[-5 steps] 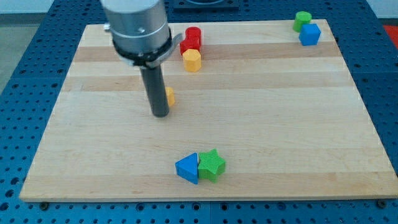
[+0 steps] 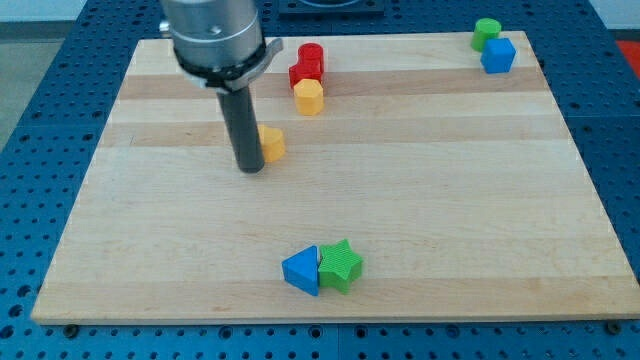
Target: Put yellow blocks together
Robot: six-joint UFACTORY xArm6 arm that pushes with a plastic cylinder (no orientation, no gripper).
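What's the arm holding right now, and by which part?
Nothing is held. My tip only stands against the left side of a yellow block, below the other yellow block.

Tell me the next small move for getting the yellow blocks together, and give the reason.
Probably push toward the view's upper right. My tip sits against the left side of the lower yellow block, and the other yellow block lies up and to the right, just below the red blocks. A short diagonal push should close the gap between them.

Robotics lab, wooden board (image 2: 420, 190) on blue perforated bench (image 2: 615, 150)
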